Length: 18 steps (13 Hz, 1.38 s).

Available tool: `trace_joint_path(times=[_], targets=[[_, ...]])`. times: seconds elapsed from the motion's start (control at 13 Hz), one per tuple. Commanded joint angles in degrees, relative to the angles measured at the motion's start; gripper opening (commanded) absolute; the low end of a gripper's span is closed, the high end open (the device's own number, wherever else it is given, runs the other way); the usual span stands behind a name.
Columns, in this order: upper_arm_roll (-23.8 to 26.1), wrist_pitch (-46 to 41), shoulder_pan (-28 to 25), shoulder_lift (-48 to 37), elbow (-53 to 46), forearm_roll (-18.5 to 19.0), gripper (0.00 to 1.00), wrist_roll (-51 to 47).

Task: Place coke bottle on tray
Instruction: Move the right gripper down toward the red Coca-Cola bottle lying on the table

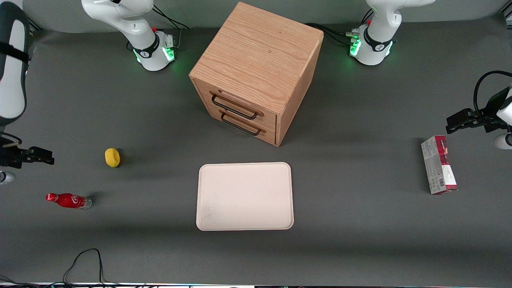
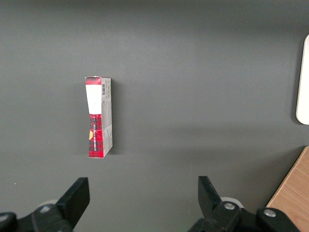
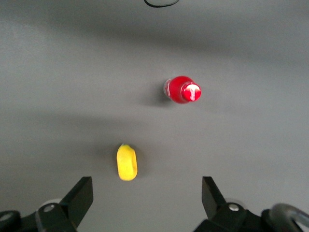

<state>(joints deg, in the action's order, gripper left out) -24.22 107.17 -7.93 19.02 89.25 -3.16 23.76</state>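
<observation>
The coke bottle [image 1: 69, 200], small and red with a red cap and clear base, is on the grey table toward the working arm's end. In the right wrist view I look down on the bottle's cap [image 3: 182, 90]. The cream-beige tray [image 1: 245, 196] lies flat and bare mid-table, in front of the wooden drawer cabinet; its edge also shows in the left wrist view [image 2: 304, 82]. My right gripper [image 1: 42, 156] hangs open and empty above the table, a little farther from the front camera than the bottle and apart from it. Its two black fingers [image 3: 79, 195] stand wide apart.
A yellow lemon-like object [image 1: 112, 157] lies between gripper and cabinet; it shows in the right wrist view [image 3: 127, 162]. The wooden two-drawer cabinet [image 1: 256, 72] stands mid-table. A red-and-grey carton [image 1: 439, 165] lies toward the parked arm's end. A black cable [image 1: 84, 260] loops near the front edge.
</observation>
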Motion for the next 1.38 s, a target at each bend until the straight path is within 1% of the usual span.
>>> trace_joint_path(times=[0.0, 0.08, 0.15, 0.38, 0.62, 0.69, 0.85, 1.08, 1.15, 1.23, 1.31], targets=[[-3.37, 4.69, 0.46, 5.83, -2.5, -6.48, 1.0, 9.86], [-4.34, 6.55, 0.46, 7.5, -2.5, -9.29, 1.0, 11.99], [-4.95, 7.35, 0.46, 9.0, -2.67, -10.8, 1.0, 12.79], [-5.14, 12.44, 1.07, 12.17, -2.59, -11.42, 1.0, 14.28], [-5.31, 16.74, 1.77, 16.03, -2.85, -17.38, 1.0, 20.07], [-5.4, 18.15, 2.03, 16.65, -2.85, -18.71, 1.0, 21.31], [-5.75, 19.3, 2.04, 17.89, -2.85, -19.51, 1.0, 21.41], [-5.93, 20.01, 2.13, 19.12, -2.85, -21.97, 0.98, 23.34], [-5.93, 20.01, 2.13, 19.3, -2.85, -22.32, 0.94, 23.43], [-5.93, 20.01, 2.13, 19.38, -2.85, -22.33, 0.85, 23.52], [-5.93, 19.92, 2.13, 19.39, -2.85, -22.33, 0.71, 23.52]])
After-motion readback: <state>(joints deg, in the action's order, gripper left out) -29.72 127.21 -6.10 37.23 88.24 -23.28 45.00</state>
